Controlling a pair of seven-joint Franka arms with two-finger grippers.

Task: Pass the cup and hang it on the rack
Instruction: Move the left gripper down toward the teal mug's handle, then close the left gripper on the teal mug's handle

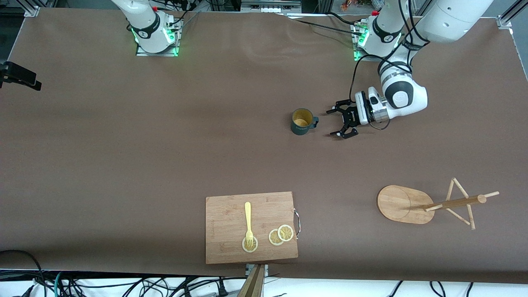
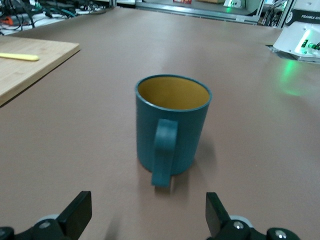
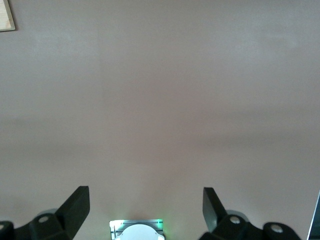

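- left gripper (image 1: 339, 122) low beside the cup (image 1: 302, 121), jaws spread wide, nothing held, handle facing it
- cup upright on table (image 1: 123, 144), mid-table
- rack (image 1: 429, 204) nearer the front camera, toward the left arm's end, well apart from cup
- right gripper (image 3: 145, 210) waits, over bare table, jaws wide, holding nothing

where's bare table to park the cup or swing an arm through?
Widest bare stretch: from the cup toward the right arm's end, up to the cutting board. Also bare between the board and the rack. Tight only at the cup: the left pincer, open, sits beside its handle. Right pincer, open, waits over bare table.
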